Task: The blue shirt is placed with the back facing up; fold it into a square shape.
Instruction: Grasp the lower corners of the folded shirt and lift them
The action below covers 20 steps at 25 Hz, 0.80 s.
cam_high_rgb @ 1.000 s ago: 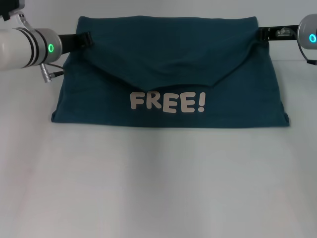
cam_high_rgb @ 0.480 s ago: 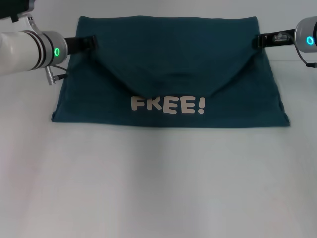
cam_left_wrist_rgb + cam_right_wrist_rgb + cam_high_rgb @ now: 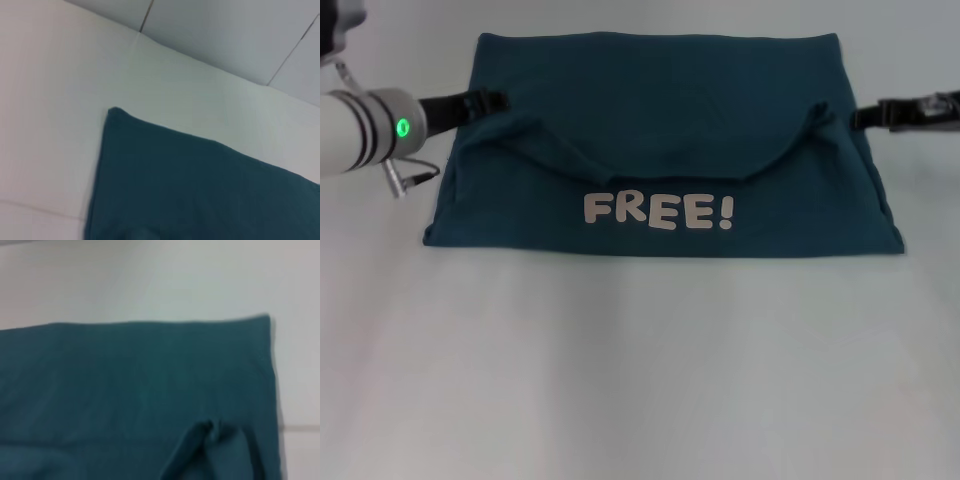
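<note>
Blue shirt lies folded on white table; both pincers' grip state indiscernible.

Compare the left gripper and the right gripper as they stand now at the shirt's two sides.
The left gripper reaches the blue shirt, its tip at the cloth's left edge; the right gripper sits with its tip at the right edge. The left arm's white wrist with its green light shows in the head view; the right arm's is out of frame. Both are black, point inward, and lie level with the folded flap's corners.
</note>
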Tool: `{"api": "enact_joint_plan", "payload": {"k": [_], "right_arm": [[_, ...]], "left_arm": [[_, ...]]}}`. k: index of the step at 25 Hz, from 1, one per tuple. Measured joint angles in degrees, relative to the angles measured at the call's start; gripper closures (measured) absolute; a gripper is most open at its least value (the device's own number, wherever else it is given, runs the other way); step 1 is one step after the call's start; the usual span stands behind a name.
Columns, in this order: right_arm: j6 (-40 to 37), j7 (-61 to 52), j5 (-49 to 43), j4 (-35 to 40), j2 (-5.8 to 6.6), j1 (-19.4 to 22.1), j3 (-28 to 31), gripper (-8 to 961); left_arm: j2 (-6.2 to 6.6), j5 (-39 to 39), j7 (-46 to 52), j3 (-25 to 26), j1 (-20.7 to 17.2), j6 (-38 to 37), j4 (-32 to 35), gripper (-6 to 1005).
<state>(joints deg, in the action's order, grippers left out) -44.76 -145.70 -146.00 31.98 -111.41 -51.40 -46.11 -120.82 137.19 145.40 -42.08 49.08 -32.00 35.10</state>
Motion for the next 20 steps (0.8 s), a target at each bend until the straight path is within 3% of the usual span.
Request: {"api": "enact_joint_plan", "payload": {"k": [3, 5, 9, 15, 20], "right_arm": [[-6.9, 1.6, 5.6, 4.4, -0.67, 4.5, 2.2, 414], [-12.7, 4.2, 12.8, 7.2, -1.45, 8.9, 3.3, 358], [-25.0, 12.2, 29.9, 7.0, -1.63, 17.2, 5.4, 247], [-38.4, 19.3, 40.1, 2.8, -0.68, 24.6, 9.3, 248], [-40.4, 20.4, 40.3, 1.5, -0.66, 27.5, 11.9, 248]], "left_arm": [[-0.32, -4.1, 0.0, 0.0, -3.7, -5.0, 3.9, 328], [0.00, -7.7, -0.1, 0.0, -6.6, -9.1, 6.0, 309], [1.08, -12.1, -0.5, 0.1, -11.2, -16.2, 8.6, 272], [1.93, -12.7, -2.7, 6.5, -14.6, -24.7, 9.6, 227], [2.37, -12.3, -1.9, 9.5, -14.8, -25.0, 6.3, 233]]}}
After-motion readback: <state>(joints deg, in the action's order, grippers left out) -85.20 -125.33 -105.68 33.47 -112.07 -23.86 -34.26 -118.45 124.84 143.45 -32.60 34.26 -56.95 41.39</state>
